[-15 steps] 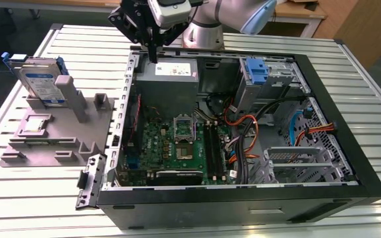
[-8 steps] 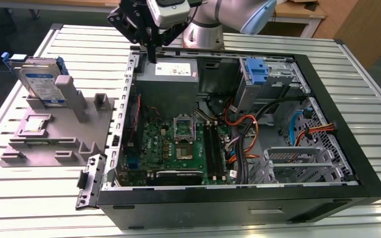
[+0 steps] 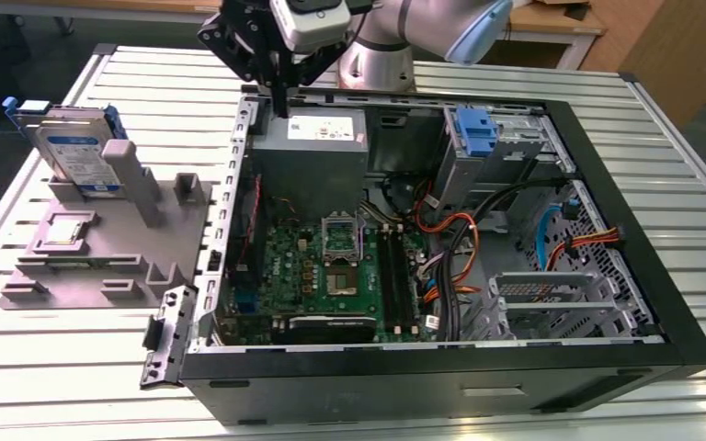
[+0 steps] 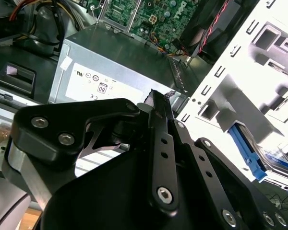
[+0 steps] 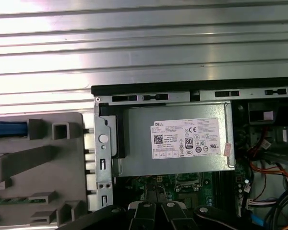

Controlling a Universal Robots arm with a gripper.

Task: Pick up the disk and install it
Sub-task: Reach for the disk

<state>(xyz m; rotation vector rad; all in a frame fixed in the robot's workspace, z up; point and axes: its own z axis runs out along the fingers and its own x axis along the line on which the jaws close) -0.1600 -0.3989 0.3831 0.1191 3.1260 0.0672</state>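
Hovering over far edge of open computer case (image 3: pixel 451 363), gripper (image 3: pixel 283 106) hung above power supply (image 3: pixel 310 138), fingers (image 4: pixel 158 139) clenched together, empty. Disk (image 3: pixel 77 152), blue rails (image 3: pixel 28 108) along edges, stood upright in grey fixture (image 3: pixel 96 266) on worktop (image 3: pixel 672 138), at exterior view's left of case, well apart from gripper.

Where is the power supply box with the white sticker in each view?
Exterior view: the power supply box sits in the case's far corner, below the gripper.
Second wrist view: the box lies just past the gripper.
First wrist view: the box is in the case corner.
Shared landmark: the green motherboard bordering it.
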